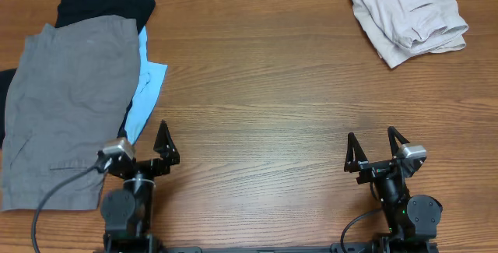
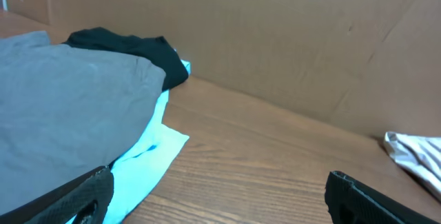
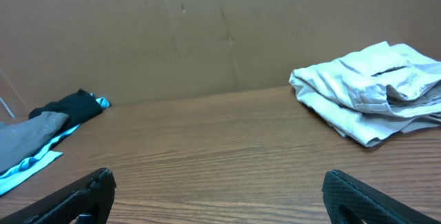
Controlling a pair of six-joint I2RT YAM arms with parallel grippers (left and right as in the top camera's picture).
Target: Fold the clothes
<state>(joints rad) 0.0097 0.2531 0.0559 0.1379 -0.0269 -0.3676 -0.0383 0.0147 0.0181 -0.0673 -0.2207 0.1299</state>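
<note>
Crumpled cream-beige shorts (image 1: 408, 15) lie at the table's far right corner; the right wrist view has them ahead to the right (image 3: 372, 100). Grey shorts (image 1: 70, 105) lie spread flat at the left, over a light-blue piece (image 1: 148, 89) and a black piece (image 1: 105, 2). My left gripper (image 1: 142, 138) is open above the near edge, beside the grey shorts' right hem, with nothing between its fingers. My right gripper (image 1: 372, 136) stands open near the front right, far from the cream shorts. The left wrist view shows the grey shorts (image 2: 62, 93) and the blue piece (image 2: 148, 148) close at left.
A brown cardboard wall (image 2: 275, 31) runs along the table's far edge and also fills the back of the right wrist view (image 3: 207, 31). Bare wooden table (image 1: 264, 89) stretches between the two piles.
</note>
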